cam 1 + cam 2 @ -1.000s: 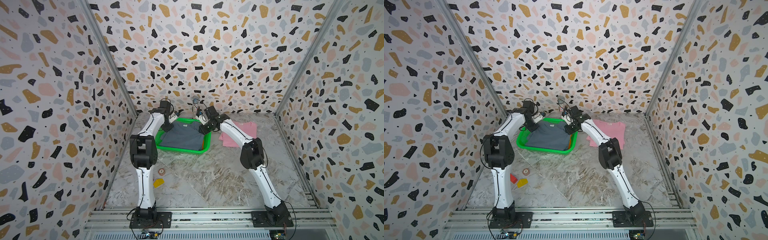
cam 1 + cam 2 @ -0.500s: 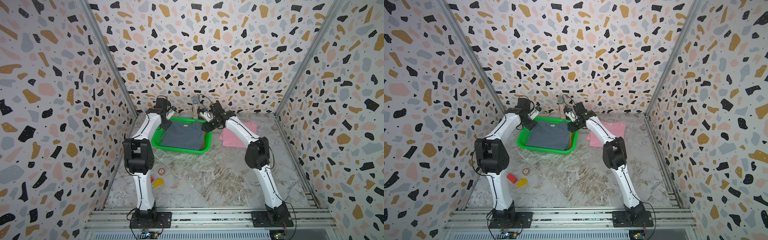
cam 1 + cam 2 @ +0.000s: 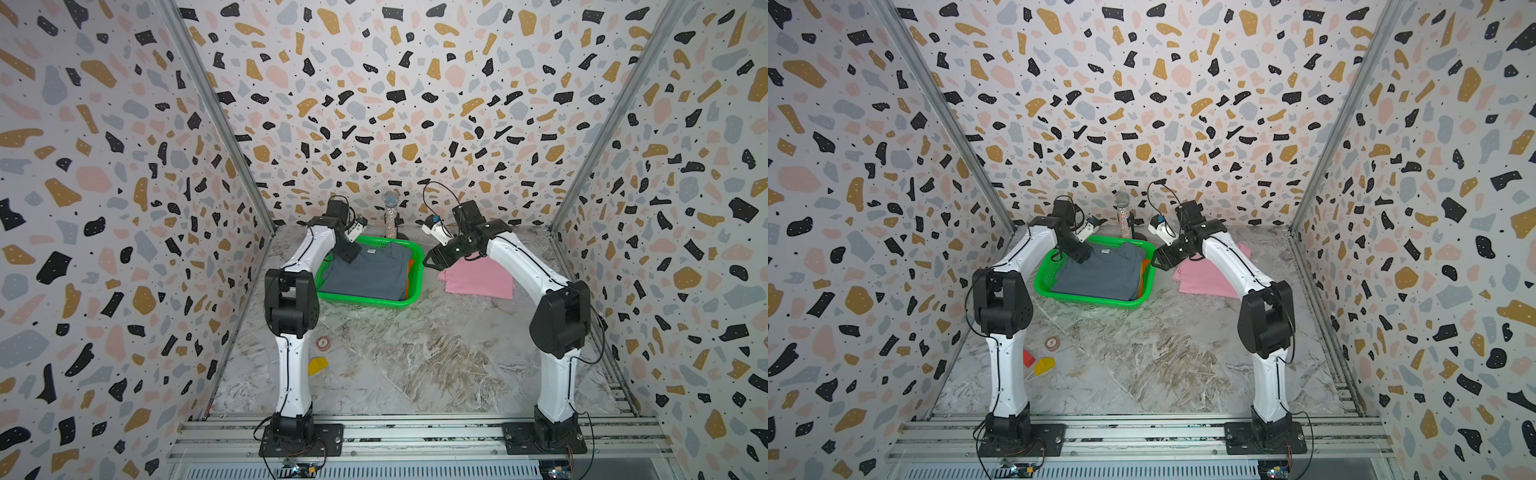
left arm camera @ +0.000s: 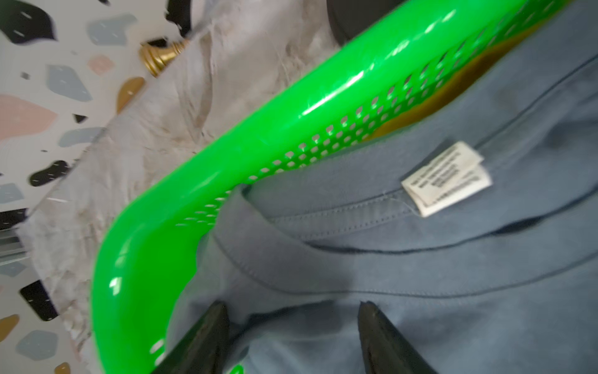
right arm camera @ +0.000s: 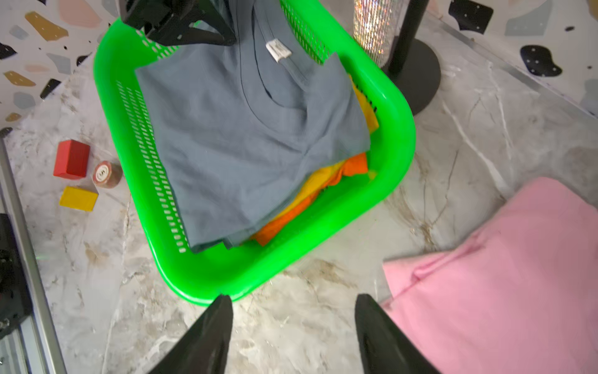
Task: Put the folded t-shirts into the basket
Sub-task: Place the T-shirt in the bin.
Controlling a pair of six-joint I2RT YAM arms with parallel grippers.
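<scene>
The pink shirt [image 5: 501, 275] lies just beside the basket [image 5: 398, 145]. It looks soft, light and floppy, so pinch a thick folded edge. The left gripper [image 4: 293, 306] and right gripper [image 5: 293, 298] are apart and empty.

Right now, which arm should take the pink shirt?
Right. Its open hand hangs beside the pink shirt on the table; the left hand is open over the grey-blue shirt in the basket, farther away.

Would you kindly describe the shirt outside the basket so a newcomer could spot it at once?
Find the bright green basket near the back wall. Beside it, on the right arm's side, lies the pink t-shirt, the only shirt on the tabletop.
</scene>
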